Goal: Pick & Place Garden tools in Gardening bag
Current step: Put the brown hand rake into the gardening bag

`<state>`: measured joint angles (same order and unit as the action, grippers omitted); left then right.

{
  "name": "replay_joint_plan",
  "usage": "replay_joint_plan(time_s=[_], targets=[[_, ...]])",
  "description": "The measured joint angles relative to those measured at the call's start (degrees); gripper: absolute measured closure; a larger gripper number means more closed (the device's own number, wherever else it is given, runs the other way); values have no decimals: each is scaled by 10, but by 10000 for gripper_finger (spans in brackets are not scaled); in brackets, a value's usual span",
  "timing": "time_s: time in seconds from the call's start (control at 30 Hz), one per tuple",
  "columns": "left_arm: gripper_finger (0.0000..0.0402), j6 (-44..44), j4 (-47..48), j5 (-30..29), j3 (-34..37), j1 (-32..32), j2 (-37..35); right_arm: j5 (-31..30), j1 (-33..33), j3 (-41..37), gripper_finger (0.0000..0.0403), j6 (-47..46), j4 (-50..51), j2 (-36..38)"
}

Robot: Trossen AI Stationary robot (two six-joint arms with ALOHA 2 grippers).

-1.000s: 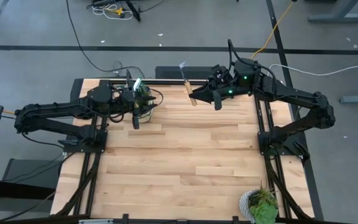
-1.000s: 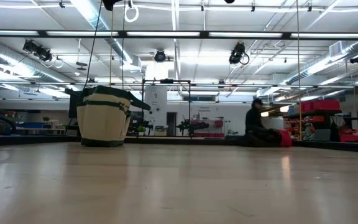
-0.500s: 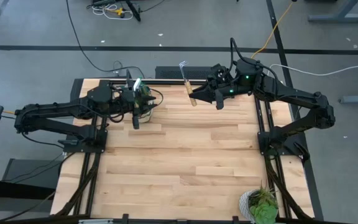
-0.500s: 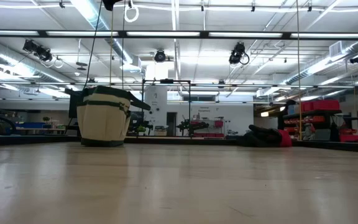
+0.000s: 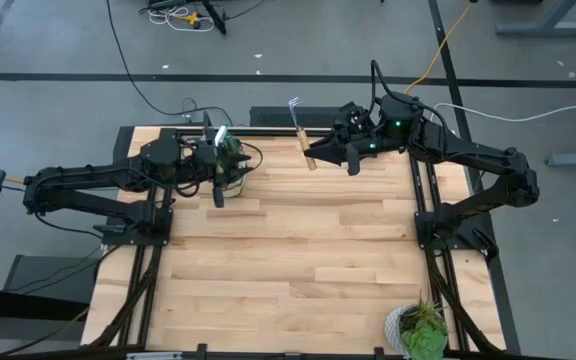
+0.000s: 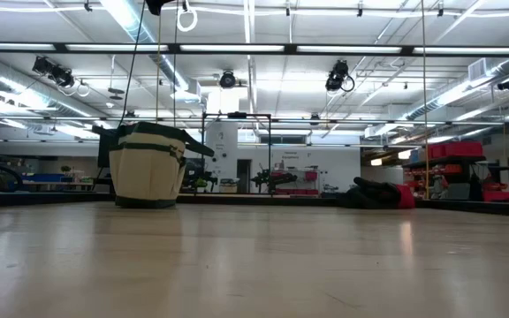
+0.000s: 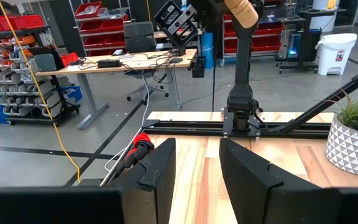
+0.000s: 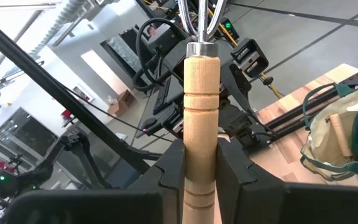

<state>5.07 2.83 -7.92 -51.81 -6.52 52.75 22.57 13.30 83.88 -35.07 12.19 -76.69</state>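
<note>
The beige gardening bag stands upright on its base at the table's far left. In the right wrist view, a wooden handle and a green piece stick out of the bag. My left gripper hovers level over the bag, open, with nothing between its fingers. My right gripper is high over the table's far middle. It is shut on a wooden-handled mini rake, whose metal tines reach past the far edge. Neither gripper shows in the low view. My right gripper pinches the rake's wooden handle between its two fingers, toward the handle's free end. The fingers come level from the table's right side and lie across the handle. The rake is lifted clear of the table, its tined end toward the far edge.
A leafy plant in a patterned grey pot stands at the table's near right corner. A dark and red heap lies low at the far right in the low view. Bare wooden tabletop spreads between the arms.
Both arms have kept still and the rake stays in the right gripper. In the low view, a dark upright figure at the far right, above the dark and red heap, has gone from sight.
</note>
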Motion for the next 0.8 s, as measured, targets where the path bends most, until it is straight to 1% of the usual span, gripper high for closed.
replay_joint_plan(time_s=[0.37, 0.8], targets=[[271, 0, 0, 0, 0, 0, 0, 6, 0, 0, 353, 0, -4, 0], [271, 0, 0, 0, 0, 0, 0, 11, 0, 0, 353, -1, -44, 0]])
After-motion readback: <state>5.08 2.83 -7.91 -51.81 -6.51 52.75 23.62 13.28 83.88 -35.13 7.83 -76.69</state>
